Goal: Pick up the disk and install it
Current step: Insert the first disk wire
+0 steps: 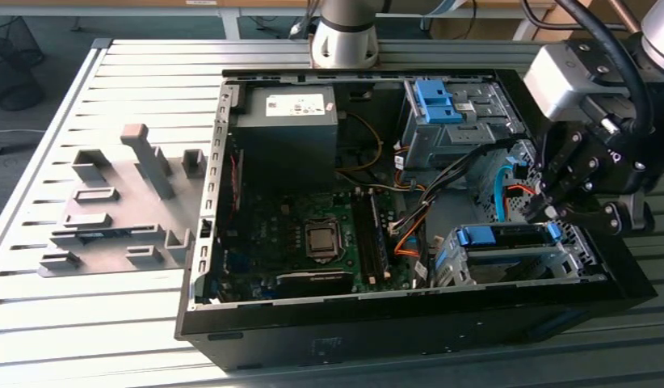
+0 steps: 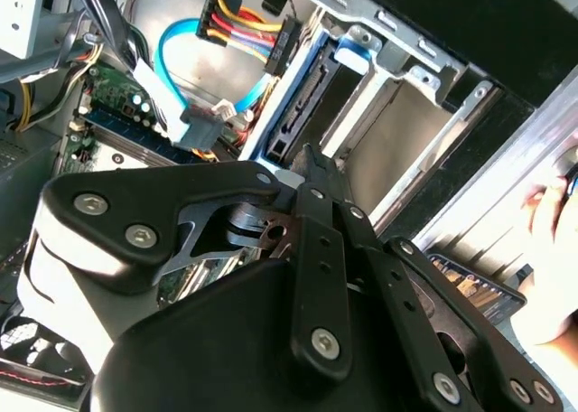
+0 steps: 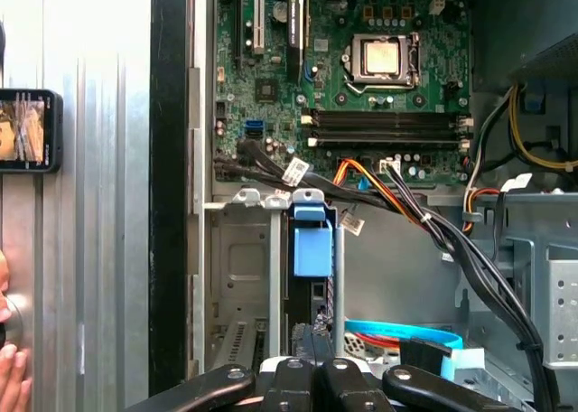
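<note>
The disk [image 2: 298,114] stands on its edge inside the metal bay [image 2: 411,78]. Our end effector [image 2: 312,163] is pinched narrow just beside it. We should push straight and slowly.

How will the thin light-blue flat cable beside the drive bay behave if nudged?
Probably floppy: the light-blue flat cable curves in a loose loop. Likely light and easily shoved aside, being a thin ribbon.
</note>
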Robot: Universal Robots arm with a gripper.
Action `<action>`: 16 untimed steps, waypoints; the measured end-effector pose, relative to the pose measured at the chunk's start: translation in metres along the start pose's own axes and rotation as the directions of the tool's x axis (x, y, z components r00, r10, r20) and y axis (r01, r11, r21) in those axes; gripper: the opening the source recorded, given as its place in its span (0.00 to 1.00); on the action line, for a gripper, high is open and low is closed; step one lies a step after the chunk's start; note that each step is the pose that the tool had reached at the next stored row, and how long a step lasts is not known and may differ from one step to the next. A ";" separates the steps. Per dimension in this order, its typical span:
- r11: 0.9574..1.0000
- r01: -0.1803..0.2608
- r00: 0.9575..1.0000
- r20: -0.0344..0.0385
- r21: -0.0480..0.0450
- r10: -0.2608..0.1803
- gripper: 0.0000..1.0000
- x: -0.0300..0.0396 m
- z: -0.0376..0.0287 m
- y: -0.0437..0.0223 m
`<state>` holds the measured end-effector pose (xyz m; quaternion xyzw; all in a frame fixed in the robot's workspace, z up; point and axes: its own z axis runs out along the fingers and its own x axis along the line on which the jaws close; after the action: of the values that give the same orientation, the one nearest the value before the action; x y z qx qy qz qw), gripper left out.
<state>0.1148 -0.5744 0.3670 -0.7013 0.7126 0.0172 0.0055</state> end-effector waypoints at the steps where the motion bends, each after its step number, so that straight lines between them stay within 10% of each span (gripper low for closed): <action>1: 1.000 0.000 1.000 0.000 0.000 0.000 0.11 -0.0012 0.0004 -0.0020; 16: 1.000 0.002 1.000 -0.003 0.000 -0.002 0.24 -0.0288 0.0062 -0.0185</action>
<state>0.1337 -0.5458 0.3614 -0.7022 0.7118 0.0164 0.0046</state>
